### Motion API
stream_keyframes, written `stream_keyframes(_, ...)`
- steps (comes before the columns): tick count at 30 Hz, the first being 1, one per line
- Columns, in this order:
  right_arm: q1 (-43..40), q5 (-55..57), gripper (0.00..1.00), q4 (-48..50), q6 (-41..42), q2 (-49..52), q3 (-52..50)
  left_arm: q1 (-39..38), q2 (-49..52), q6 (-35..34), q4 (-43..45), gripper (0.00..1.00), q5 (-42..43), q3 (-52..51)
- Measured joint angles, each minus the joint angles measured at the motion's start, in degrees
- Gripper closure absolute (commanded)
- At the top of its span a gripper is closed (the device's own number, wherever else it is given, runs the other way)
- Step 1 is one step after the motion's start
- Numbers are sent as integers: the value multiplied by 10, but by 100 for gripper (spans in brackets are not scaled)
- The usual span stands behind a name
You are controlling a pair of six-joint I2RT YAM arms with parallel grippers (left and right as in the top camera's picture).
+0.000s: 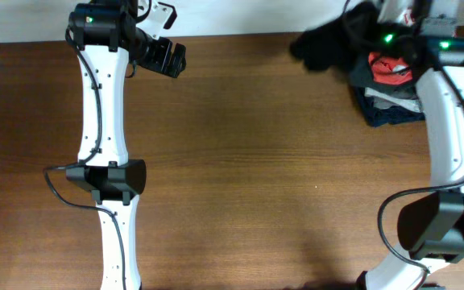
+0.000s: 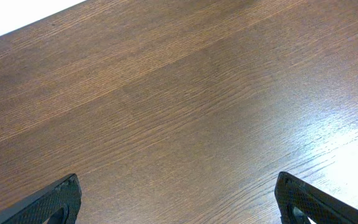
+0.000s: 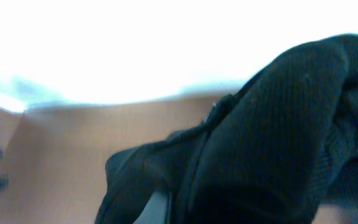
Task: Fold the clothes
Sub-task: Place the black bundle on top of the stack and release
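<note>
Black shirt (image 3: pixel 272 143), bunched at one o'clock over the wooden table (image 2: pixel 179 93), is clamped in the closed right gripper (image 1: pixel 373 34). A red shirt (image 1: pixel 391 68) is seen just beside it. At eleven o'clock, the left gripper (image 2: pixel 179 202) is held with jaws wide apart, empty.

Seen from overhead, the light is bright and even, the brown wooden surface (image 1: pixel 256 161) is sharp from edge to edge, and only faint soft shadows lie along the bottom edge. In the left wrist view the wood grain is crisp, a pale sheen of glare spreads over the lower right, and the top left corner is blown out to white. The right wrist view is blurred and out of focus, its upper half washed out white, with the black shirt (image 3: pixel 278 143) a soft dark mass close to the lens.
</note>
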Motion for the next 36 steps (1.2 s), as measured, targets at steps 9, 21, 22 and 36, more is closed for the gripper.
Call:
stream_keyframes(9, -66, 30, 96, 164, 41, 1, 13, 0, 0, 0, 19, 1, 0, 0)
stream_keyframes(21, -129, 37, 96, 316, 81, 88, 13, -1, 0, 0, 63, 1, 0, 0)
stream_keyframes(22, -131, 36, 96, 323, 84, 101, 13, -1, 0, 0, 64, 1, 0, 0)
stream_keyframes(36, -163, 12, 88, 188, 110, 166, 16, -2, 0, 0, 70, 1, 0, 0)
